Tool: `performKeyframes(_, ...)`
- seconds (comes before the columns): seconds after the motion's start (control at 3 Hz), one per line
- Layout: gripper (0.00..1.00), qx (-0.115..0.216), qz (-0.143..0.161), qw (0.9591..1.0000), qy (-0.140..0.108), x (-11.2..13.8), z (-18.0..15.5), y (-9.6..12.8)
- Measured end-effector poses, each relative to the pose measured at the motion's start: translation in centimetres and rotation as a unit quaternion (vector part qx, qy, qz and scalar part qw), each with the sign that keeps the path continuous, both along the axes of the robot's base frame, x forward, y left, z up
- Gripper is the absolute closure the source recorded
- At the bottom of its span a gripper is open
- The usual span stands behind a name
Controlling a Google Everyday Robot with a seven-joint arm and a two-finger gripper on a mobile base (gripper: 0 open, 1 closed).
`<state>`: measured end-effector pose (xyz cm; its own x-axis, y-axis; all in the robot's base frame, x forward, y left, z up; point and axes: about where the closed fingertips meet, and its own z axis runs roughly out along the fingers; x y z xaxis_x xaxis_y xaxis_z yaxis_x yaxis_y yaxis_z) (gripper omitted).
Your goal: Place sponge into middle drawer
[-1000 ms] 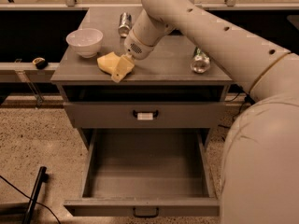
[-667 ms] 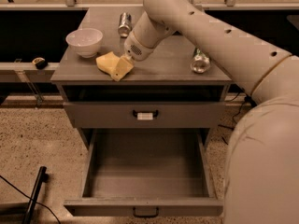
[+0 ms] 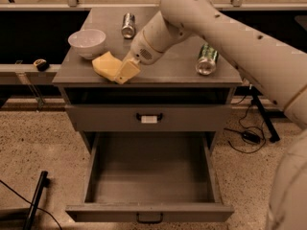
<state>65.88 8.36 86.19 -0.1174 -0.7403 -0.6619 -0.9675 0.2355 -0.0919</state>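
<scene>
The pale yellow sponge (image 3: 106, 63) is at the front left of the cabinet top, tilted, next to the white bowl (image 3: 87, 42). My gripper (image 3: 127, 70) comes down from the right and is shut on the sponge's right end, right at the top's front edge. The middle drawer (image 3: 149, 176) is pulled wide open below and is empty inside; its dark handle (image 3: 149, 218) faces the front.
A closed grey drawer front with a white tag on its handle (image 3: 148, 118) sits above the open drawer. A silver can (image 3: 128, 25) lies at the back of the top and a green can (image 3: 206, 59) at the right. Cables lie on the floor at the right.
The arm has shifted to the right, while the sponge has stayed nearly in place. The drawer has not moved.
</scene>
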Motion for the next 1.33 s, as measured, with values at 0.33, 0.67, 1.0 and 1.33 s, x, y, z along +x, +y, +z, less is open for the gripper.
performKeyframes(0.33, 1.0, -0.003, 0.064, 0.9971, -0.041, -3.7, 0.2, -1.9)
performKeyframes(0.67, 1.0, -0.033, 0.128, 0.9898, -0.052, -7.4, -2.2, -4.4)
performKeyframes(1.0, 1.0, -0.09, 0.177, 0.9798, -0.022, -10.6, -7.4, -6.9)
performKeyframes(1.33, 1.0, -0.101, 0.187, 0.9771, -0.013, -11.3, -8.5, -7.2)
